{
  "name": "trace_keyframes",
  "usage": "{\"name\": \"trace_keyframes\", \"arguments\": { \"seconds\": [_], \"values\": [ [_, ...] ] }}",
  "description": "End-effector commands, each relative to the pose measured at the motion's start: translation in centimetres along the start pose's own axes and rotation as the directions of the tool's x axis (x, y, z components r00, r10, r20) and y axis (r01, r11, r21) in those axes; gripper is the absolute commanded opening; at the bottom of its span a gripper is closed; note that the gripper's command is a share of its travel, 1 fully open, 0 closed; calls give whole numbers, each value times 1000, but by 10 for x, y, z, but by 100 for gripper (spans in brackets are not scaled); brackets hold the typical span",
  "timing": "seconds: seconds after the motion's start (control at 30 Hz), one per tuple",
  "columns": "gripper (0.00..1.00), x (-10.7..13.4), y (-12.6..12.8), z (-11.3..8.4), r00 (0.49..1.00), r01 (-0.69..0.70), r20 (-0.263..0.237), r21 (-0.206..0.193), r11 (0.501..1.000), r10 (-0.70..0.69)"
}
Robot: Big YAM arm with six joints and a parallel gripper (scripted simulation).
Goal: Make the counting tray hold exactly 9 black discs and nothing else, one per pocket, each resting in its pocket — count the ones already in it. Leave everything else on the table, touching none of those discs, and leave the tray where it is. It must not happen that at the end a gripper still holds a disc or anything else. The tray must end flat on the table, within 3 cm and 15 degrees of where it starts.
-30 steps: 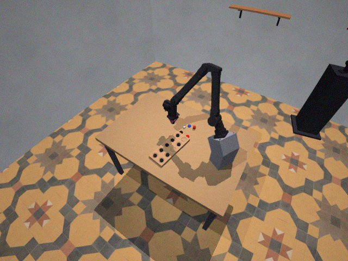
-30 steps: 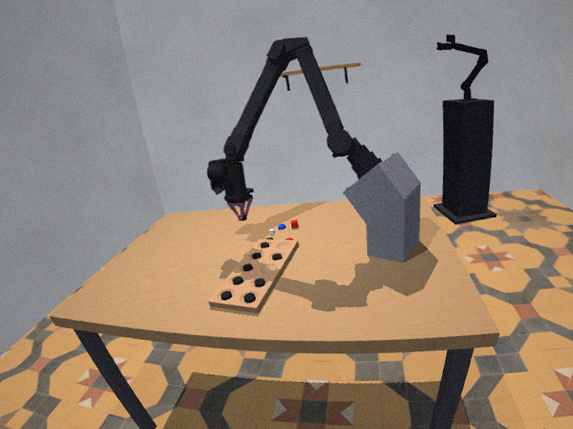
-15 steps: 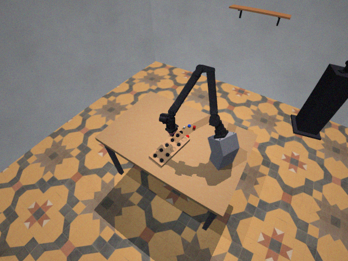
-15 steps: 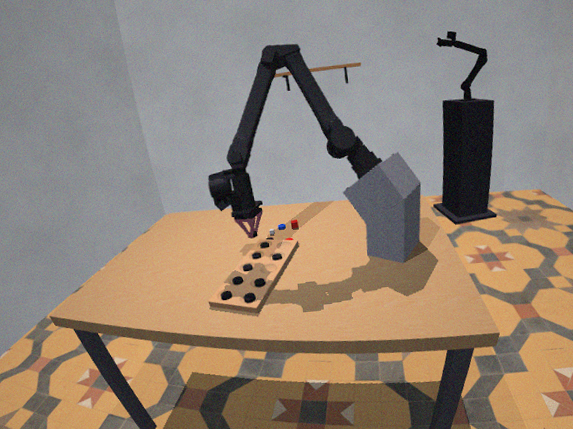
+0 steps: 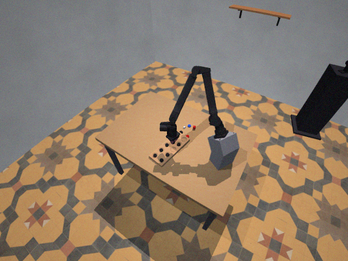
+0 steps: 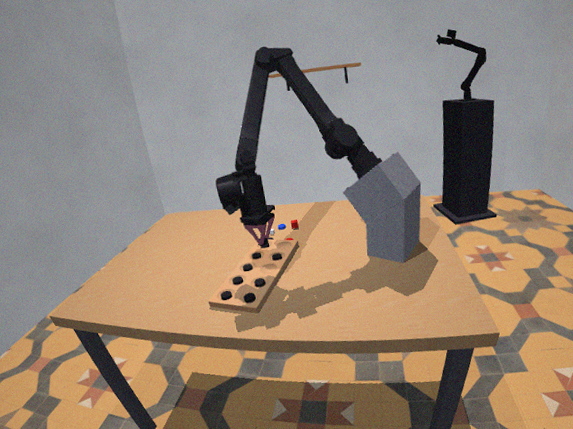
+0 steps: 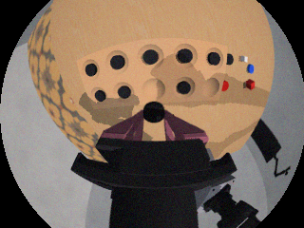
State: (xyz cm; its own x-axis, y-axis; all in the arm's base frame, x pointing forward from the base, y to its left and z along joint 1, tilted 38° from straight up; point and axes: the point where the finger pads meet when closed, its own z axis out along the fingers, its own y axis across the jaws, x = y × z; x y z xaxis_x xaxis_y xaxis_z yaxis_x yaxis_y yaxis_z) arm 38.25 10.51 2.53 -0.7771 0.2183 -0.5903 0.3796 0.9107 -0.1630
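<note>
My gripper (image 5: 172, 141) (image 6: 264, 243) is shut on a black disc (image 7: 154, 112). It hangs over the counting tray (image 6: 216, 302) (image 7: 135, 76); in the wrist view the held disc is just below an empty pocket (image 7: 154, 88). The row farther from the fingers in the wrist view has a black disc in every pocket. The nearer row has three discs, one of them a black disc (image 7: 183, 87) between the two empty pockets; the other empty pocket (image 7: 211, 87) is at the tray's right end. A loose black disc (image 5: 180, 131) (image 7: 230, 59) lies just beyond that end.
A red disc (image 5: 187, 136) (image 7: 225, 85) lies close beside the tray's right end in the wrist view. Farther out are a white piece (image 5: 184, 127) (image 7: 243, 59), a blue disc (image 5: 188, 125) (image 7: 251, 68) and a red cube (image 5: 194, 127) (image 7: 250, 85).
</note>
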Motion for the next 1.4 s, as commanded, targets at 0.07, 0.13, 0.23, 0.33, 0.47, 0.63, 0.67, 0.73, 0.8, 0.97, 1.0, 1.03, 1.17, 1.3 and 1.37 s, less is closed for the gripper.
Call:
{"name": "trace_keyframes", "arguments": {
  "seconds": [0.07, 0.13, 0.23, 0.33, 0.47, 0.63, 0.67, 0.73, 0.8, 0.97, 1.0, 1.03, 1.17, 1.3, 1.37],
  "values": [
    [0, -14, 7, 29, 999, -42, 16, -10, 999, 42],
    [0, -13, 6, 50, 999, -41, 16, -9, 999, 41],
    [0, -12, 6, 60, 999, -40, 15, -8, 999, 40],
    [0, -10, 4, 82, 999, -38, 13, -5, 999, 38],
    [0, -17, 16, 72, 999, -30, 41, -41, 999, 31],
    [0, -10, 3, 91, 999, -37, 13, -4, 999, 37],
    [0, -9, 3, 92, 999, -37, 13, -4, 999, 37],
    [0, -6, 1, 96, 999, -34, 9, -1, 999, 34],
    [0, -6, 1, 96, 999, -34, 9, -1, 999, 34],
    [0, -9, 2, 101, 999, -37, 13, -2, 999, 37],
    [0, -13, 4, 98, 999, -41, 22, -11, 999, 41],
    [0, -16, 7, 94, 999, -40, 31, -20, 999, 40],
    [0, -13, 7, 94, 999, -35, 27, -18, 999, 35],
    [0, -12, 6, 94, 999, -34, 26, -17, 999, 34],
    [0, -12, 6, 94, 999, -34, 26, -17, 999, 34]
  ]
}}
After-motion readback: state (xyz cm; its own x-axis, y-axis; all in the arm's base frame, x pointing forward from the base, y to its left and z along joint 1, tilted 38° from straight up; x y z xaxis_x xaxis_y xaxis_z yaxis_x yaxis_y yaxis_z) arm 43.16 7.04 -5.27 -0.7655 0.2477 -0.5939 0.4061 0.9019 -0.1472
